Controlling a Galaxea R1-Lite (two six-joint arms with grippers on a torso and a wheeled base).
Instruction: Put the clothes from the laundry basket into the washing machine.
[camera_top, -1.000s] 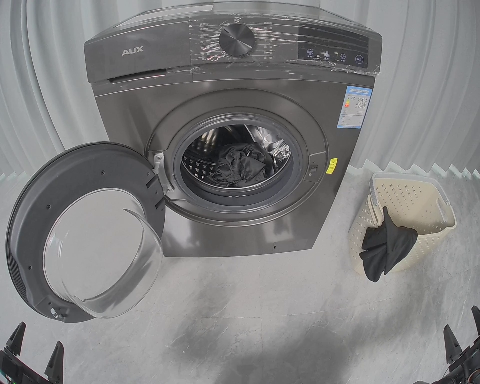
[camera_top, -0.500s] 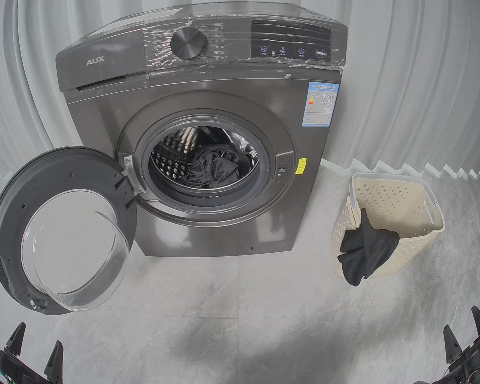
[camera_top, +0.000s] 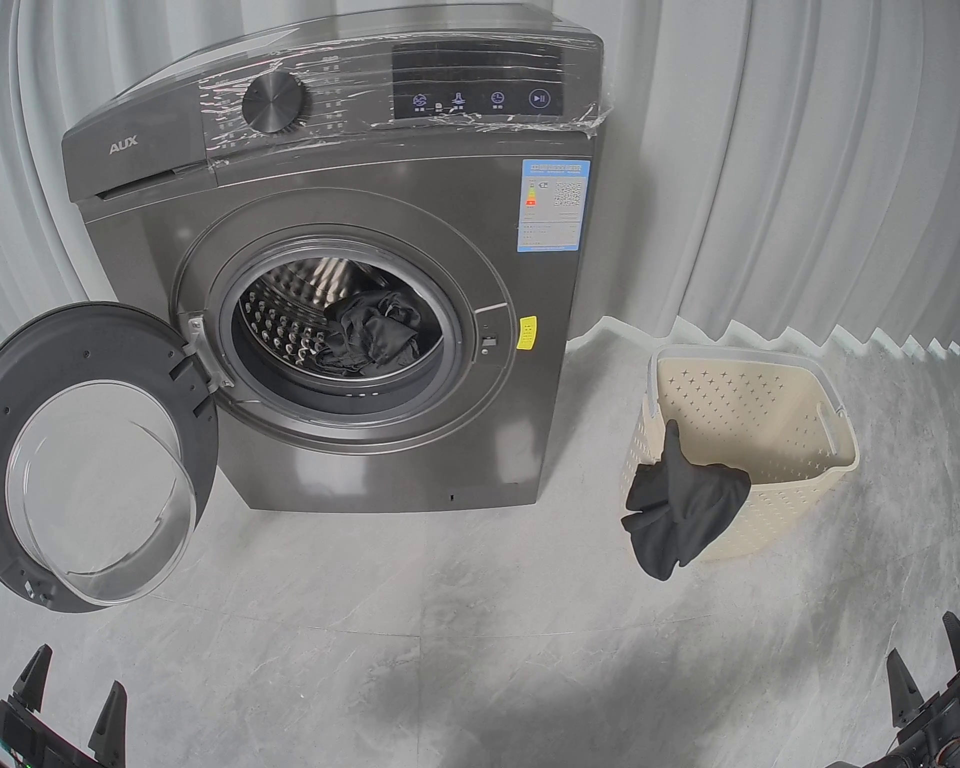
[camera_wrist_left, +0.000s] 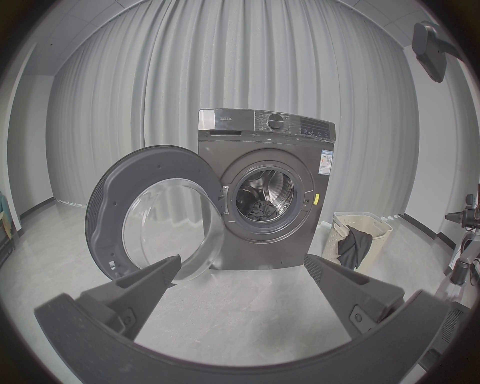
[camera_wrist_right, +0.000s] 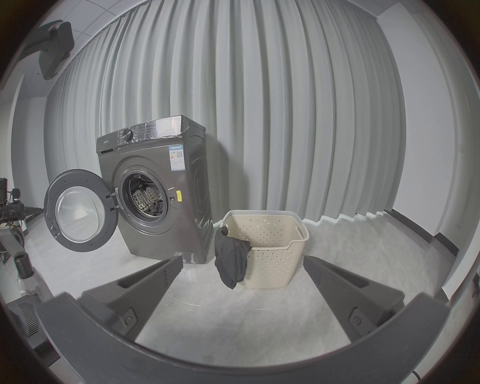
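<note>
While both arms sit low & nearest, L gripper (camera_wrist_left: 242, 260) & R gripper (camera_wrist_right: 242, 260) have fingers spread wide, nothing held. Farther out on floor: laundry basket (camera_top: 780, 420), w/ dark garment (camera_top: 685, 510) draped over its front-left rim, hanging outside. Beyond, washing machine (camera_top: 400, 200), door (camera_top: 90, 335) swung open left; dark clothes (camera_top: 370, 330) in drum.

One washing machine (camera_top: 400, 480) with one door (camera_top: 100, 330). One laundry basket (camera_top: 780, 400). Two dark garments: one drum garment (camera_top: 370, 330), one basket-rim garment (camera_top: 685, 510).
</note>
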